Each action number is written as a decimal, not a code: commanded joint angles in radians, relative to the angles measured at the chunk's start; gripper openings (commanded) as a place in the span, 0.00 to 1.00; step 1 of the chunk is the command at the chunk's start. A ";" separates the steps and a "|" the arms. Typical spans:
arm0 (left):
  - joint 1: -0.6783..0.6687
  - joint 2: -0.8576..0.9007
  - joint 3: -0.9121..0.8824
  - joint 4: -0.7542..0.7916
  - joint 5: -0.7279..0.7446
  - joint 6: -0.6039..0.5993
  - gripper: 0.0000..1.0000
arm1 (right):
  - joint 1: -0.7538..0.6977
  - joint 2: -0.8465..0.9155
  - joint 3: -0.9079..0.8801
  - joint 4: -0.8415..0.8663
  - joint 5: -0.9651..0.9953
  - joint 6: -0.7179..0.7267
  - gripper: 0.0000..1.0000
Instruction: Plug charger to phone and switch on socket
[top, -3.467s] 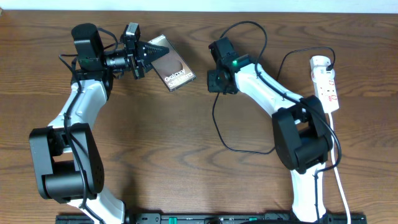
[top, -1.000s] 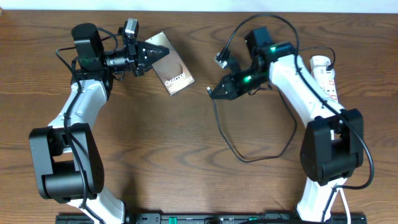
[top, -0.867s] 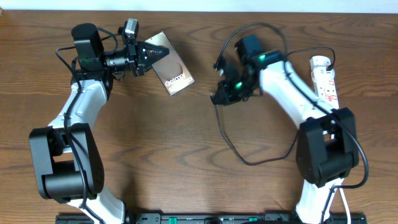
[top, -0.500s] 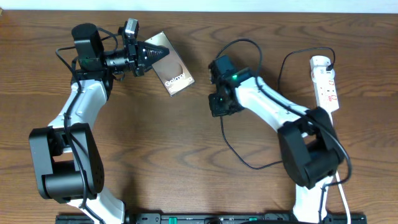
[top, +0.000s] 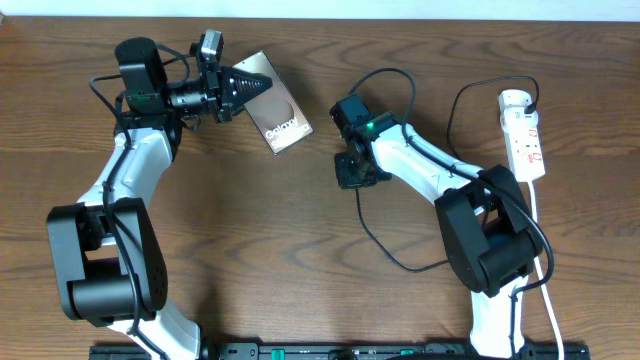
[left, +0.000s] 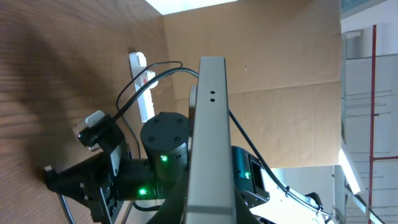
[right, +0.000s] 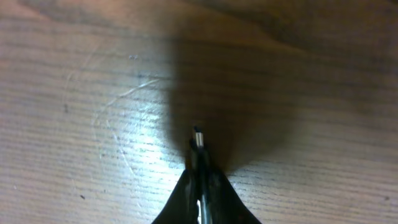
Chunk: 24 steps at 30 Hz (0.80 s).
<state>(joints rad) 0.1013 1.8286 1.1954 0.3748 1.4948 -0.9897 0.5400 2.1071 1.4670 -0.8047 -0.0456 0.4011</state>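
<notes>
Phone (top: 280, 112) is held up in the air above the far part of the wood-grain worktop (top: 250, 230), left of the middle. It is a slim dark slab with a brownish glossy screen and white "Galaxy" lettering. The left fingers (top: 248, 84) are clamped on its far-left end (from the left wrist it shows only as a pale, straight edge (left: 208, 143)).

The charger (top: 410, 270), a thin black cable, loops loosely over the right half of the worktop. Its small connector tip (right: 198, 132) pokes out between the right fingers (right: 183, 199), which pinch narrowly on it just above the wood, well apart from the phone.

The socket (top: 524, 135), a white plastic strip with a rounded end and small red marks, lies at the far right corner.
</notes>
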 joint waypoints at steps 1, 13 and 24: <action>0.000 -0.029 0.017 0.009 0.035 0.013 0.07 | -0.003 0.072 -0.022 -0.045 -0.015 0.010 0.14; 0.000 -0.029 0.017 0.009 0.035 0.013 0.07 | -0.004 0.086 -0.022 -0.039 -0.036 -0.008 0.01; 0.000 -0.029 0.017 0.009 0.035 0.009 0.07 | -0.160 0.008 0.001 0.059 -0.668 -0.401 0.01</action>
<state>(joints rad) 0.1013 1.8286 1.1954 0.3748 1.4948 -0.9897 0.4564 2.1277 1.4769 -0.7456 -0.3698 0.2012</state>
